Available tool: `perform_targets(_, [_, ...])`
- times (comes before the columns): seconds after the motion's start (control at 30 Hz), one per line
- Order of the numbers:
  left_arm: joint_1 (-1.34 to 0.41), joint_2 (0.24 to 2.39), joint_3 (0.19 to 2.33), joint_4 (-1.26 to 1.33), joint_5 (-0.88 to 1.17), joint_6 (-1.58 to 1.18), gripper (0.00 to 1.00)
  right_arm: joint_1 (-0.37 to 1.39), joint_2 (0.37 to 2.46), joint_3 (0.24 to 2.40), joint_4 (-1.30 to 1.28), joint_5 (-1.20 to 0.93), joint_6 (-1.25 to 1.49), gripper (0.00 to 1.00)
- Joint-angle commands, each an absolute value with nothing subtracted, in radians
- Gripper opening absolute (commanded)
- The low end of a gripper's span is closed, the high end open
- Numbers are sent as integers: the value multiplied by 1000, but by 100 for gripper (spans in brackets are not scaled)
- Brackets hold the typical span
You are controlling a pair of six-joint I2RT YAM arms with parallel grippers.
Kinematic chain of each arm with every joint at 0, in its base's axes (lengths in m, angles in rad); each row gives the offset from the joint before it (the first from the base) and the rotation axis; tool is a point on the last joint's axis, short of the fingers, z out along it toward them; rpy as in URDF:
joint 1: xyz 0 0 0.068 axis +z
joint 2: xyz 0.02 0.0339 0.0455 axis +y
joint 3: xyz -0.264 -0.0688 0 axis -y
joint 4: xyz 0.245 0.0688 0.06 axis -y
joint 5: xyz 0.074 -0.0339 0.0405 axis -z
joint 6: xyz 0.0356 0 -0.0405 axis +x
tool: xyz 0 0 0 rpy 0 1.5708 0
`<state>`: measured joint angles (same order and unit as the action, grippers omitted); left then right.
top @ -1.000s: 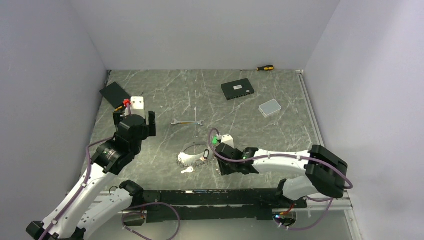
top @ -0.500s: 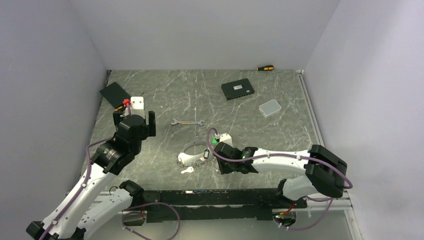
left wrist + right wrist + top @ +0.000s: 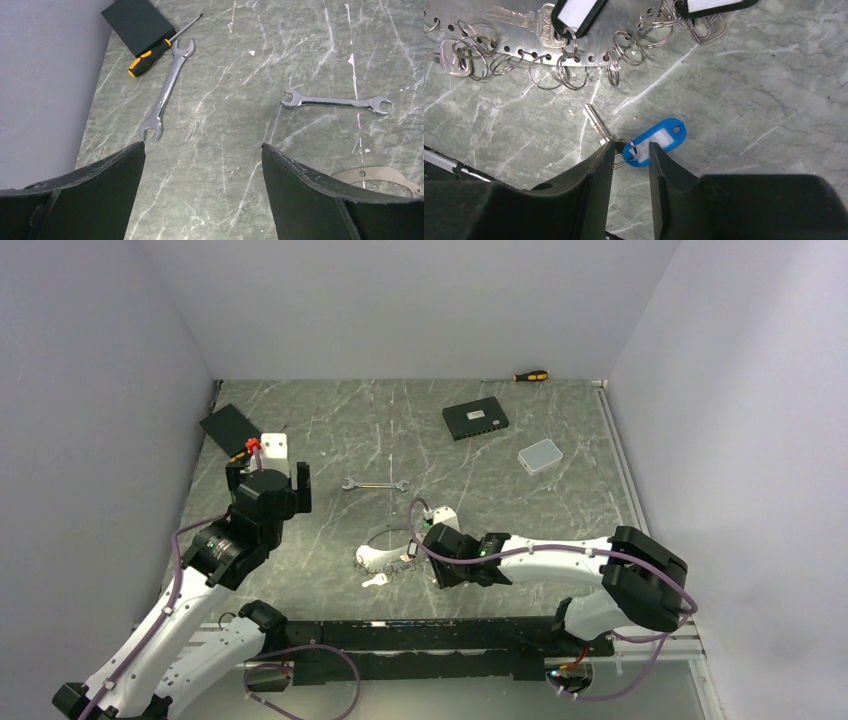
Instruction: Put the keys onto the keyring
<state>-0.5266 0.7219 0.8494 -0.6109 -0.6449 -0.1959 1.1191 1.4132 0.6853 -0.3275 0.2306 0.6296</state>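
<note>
The keyring [image 3: 385, 550] lies at the table's front centre. In the right wrist view it is a holed metal band [image 3: 524, 47] with several small split rings, carrying silver keys with black tags [image 3: 576, 15]. A loose key [image 3: 596, 122] with a blue tag [image 3: 659, 140] lies just in front of it. My right gripper [image 3: 630, 147] is low over this key, narrowly open, with the tag's ring end between its fingertips. Another silver key [image 3: 376, 580] hangs on the keyring by a split ring. My left gripper [image 3: 202, 145] is wide open and empty above bare table.
Two silver spanners [image 3: 165, 90] [image 3: 336, 102], an orange-handled screwdriver [image 3: 150, 52] and a black box [image 3: 137, 22] lie at the left. A black network switch [image 3: 475, 419], a white box [image 3: 540, 455] and a second screwdriver [image 3: 530, 376] lie at the back.
My right arm has shifted a little to the left towards the keyring. The left arm has not moved.
</note>
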Motion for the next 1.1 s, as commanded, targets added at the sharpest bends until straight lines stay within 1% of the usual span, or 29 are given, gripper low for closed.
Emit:
perform_targets(0.0, [-522,716,876,-597,-664,-193,91,1123,1411,689,-284,226,621,33])
perform_targets(0.2, [-519,722,877,-595,-659,-194,91,1123,1402,676,-283,217,633,9])
perform_targets(0.33, [-516,719,878,-597,-660,-193,91,1122,1394,668,-278,208,631,0])
perform_targets(0.57, [-514,719,877,-597,-658,-195,91,1123,1355,660,-239,182,604,0])
perform_targets(0.8, [-514,704,881,-597,-617,-193,90,1123,1189,611,-171,196,565,0])
perform_targets(0.93, [-514,682,875,-575,-507,-172,87,1123,1132,599,-147,215,543,0])
perform_targets(1.07, [-514,674,879,-555,-298,-146,82,1123,1079,590,-105,223,506,0])
